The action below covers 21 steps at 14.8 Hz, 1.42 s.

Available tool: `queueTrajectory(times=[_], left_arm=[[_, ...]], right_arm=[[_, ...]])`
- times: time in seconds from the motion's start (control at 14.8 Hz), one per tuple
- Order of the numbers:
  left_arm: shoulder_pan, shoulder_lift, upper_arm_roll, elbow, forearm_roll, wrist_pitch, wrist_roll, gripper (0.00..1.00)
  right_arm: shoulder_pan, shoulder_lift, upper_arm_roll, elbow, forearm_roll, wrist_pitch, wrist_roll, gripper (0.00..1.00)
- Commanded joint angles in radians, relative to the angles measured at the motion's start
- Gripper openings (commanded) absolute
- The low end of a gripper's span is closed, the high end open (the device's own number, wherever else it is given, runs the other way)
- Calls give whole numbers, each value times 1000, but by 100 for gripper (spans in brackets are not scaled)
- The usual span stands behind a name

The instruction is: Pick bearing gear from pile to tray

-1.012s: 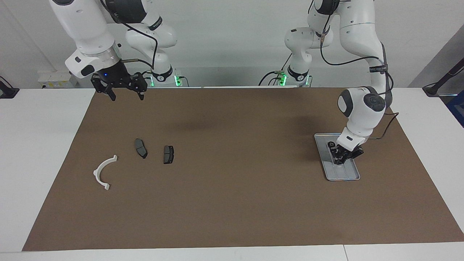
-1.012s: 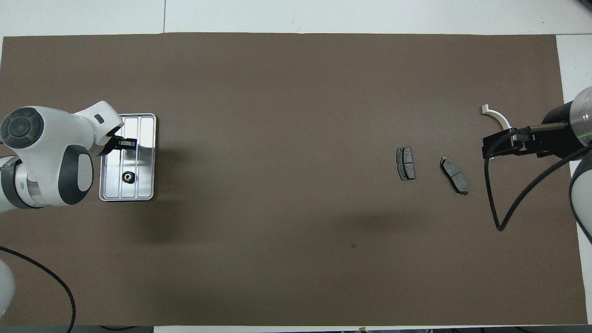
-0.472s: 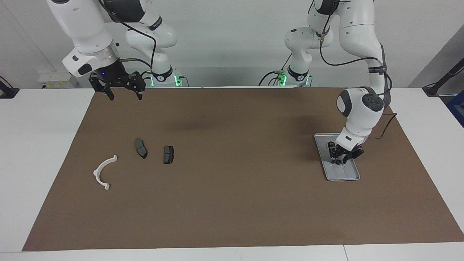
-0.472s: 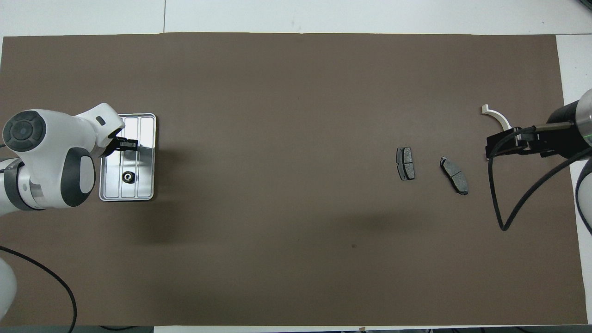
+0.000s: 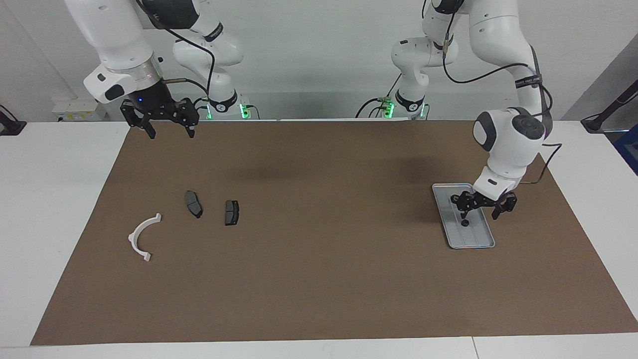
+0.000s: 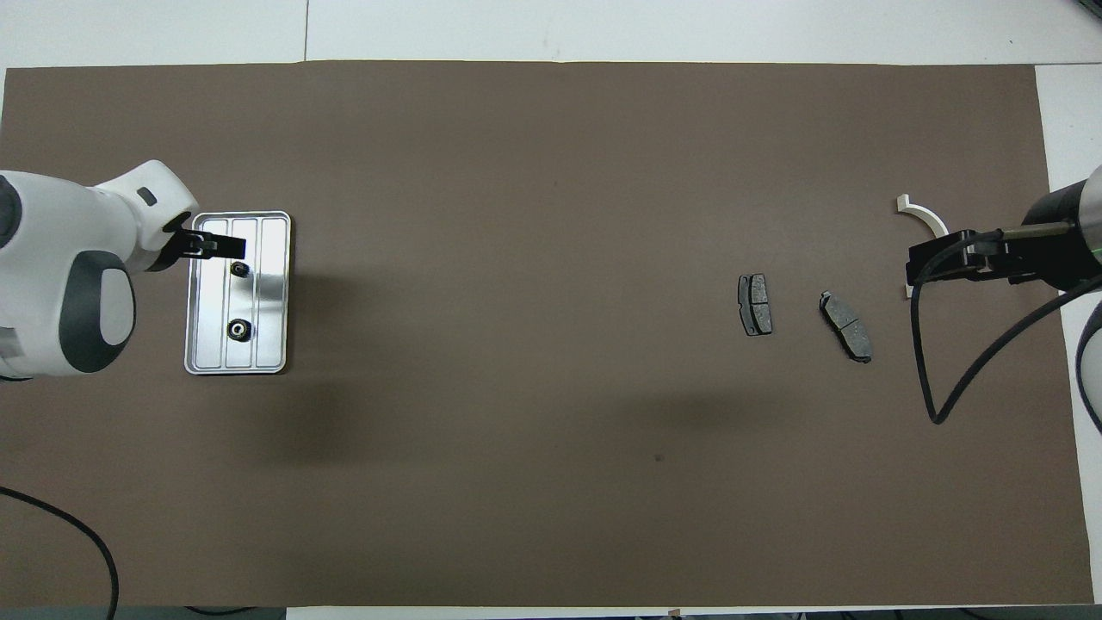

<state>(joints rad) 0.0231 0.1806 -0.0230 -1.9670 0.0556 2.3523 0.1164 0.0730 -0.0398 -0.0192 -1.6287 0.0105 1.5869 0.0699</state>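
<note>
In the upper left of the facing view, the right gripper (image 5: 171,130) is held raised over the edge of the brown mat (image 5: 319,279) nearest the robots, its fingers spread wide with nothing between them. On the counter (image 5: 55,209), at the left edge of the overhead view, the tray (image 6: 272,297) is laid; one bearing gear (image 6: 238,328) is seen in its lower half and a second gear (image 6: 241,269) higher up. The left gripper (image 5: 481,209) is poised just over the tray, wide open and empty. At the overhead view's right, two dark pads (image 6: 755,304) (image 6: 846,325) are set side by side, apart. Highest there, the white arc bracket (image 6: 921,215) is partly hidden under the right gripper.
</note>
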Motion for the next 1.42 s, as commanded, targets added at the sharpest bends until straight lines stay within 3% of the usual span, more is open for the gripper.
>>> queueTrajectory(times=[0.0,0.2,0.34,0.47,0.74,1.35], left_arm=[[5,-153,-5,60,-10,-173,-53,100],[0,-275,-11,100,-11,-287,-139,100],[-2,-325,-18,143,-20,-428,-141,100],[-3,-305,-18,256,-40,-604,-135,100],[-43,-256,-23,319,-63,-709,-139,100],[-95,-247,-21,329,-49,-729,-126,100]], right_arm=[[-10,-12,-2,-14,19,19,-24,100],[-9,-12,-2,-16,19,19,-24,100],[-9,-14,-2,-17,19,19,-24,100],[-10,-15,-2,-17,19,18,-24,100],[-9,-15,-2,-19,19,18,-24,100],[-9,-15,-2,-19,19,18,-24,100]])
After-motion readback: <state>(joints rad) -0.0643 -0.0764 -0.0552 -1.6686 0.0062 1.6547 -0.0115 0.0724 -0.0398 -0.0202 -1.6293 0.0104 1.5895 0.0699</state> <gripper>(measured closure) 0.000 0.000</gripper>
